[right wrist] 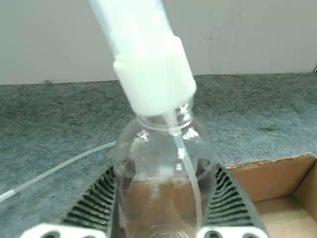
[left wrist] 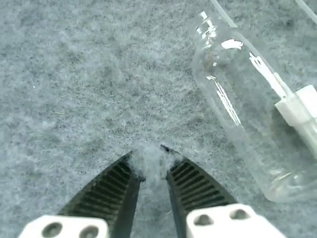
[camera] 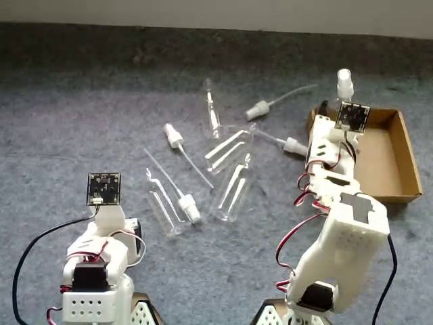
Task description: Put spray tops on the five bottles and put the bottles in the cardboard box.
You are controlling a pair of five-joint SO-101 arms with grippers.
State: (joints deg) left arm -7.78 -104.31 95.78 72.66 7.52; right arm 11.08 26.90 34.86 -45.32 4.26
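As the clear plastic bottle (right wrist: 161, 153) with its white spray top (right wrist: 151, 79) is being pinched upright in the right tool (right wrist: 163, 203), it is being held at the far rim of the brown cardboard box (camera: 385, 162), whose floor is lying just nearer the arm.

**Desk surface and its load, placed with reference to the cardboard box.**

Grey felt-covered desk (camera: 81, 122); the cardboard box (camera: 408, 152) sits flat on it, open side up. All other items lie on the felt to one side of the box. Spray top A (camera: 294, 145) lies just beside the box; spray top B (camera: 257, 108) lies near it, dip tube stretched out on the felt. The clear bottles all lie on their sides: bottle A (camera: 229, 147) and bottle B (camera: 233, 189) near the box, bottle C (camera: 212, 108) somewhat farther, bottle D (camera: 166, 203) farthest. Spray top C (camera: 174, 135) lies between bottles A and D; spray top D (camera: 189, 206) touches bottle D.
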